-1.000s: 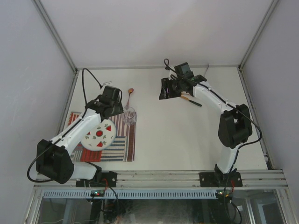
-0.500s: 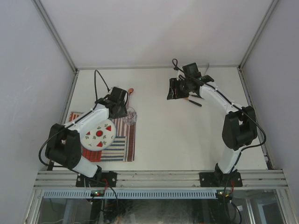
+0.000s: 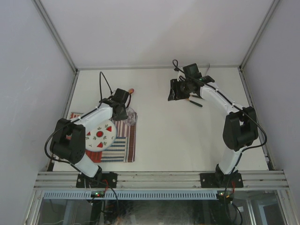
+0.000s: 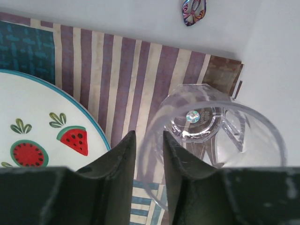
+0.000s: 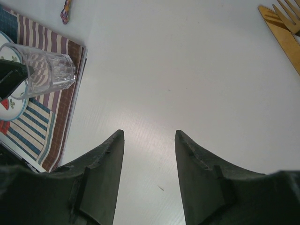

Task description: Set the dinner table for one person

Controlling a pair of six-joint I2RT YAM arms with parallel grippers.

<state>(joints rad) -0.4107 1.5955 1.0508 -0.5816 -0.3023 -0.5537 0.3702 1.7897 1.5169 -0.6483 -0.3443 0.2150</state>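
Observation:
On the off-white dinner table [image 3: 187, 136], a striped placemat [image 3: 125, 146] carries a white plate with watermelon motifs [image 3: 99, 136]. A clear drinking glass [image 3: 131, 116] stands upright on the mat's far right corner. My left gripper [image 3: 125, 112] sits at the glass's left rim. In the left wrist view the glass [image 4: 213, 126] wall passes between the fingers of the left gripper [image 4: 149, 145], with a gap showing on both sides. My right gripper [image 5: 149, 136] hangs open over bare tabletop just right of the table's middle, nothing between its fingers.
A small spoon with a coloured handle [image 4: 193, 10] lies on the table beyond the mat. Wooden cutlery, a fork [image 5: 291, 13] among it, lies near my right gripper [image 3: 176, 91]. Aluminium rails edge the table [image 3: 159, 178].
My left gripper has slid right to the glass's rim and its jaws have narrowed around the wall. The right arm shifted slightly right, then held still.

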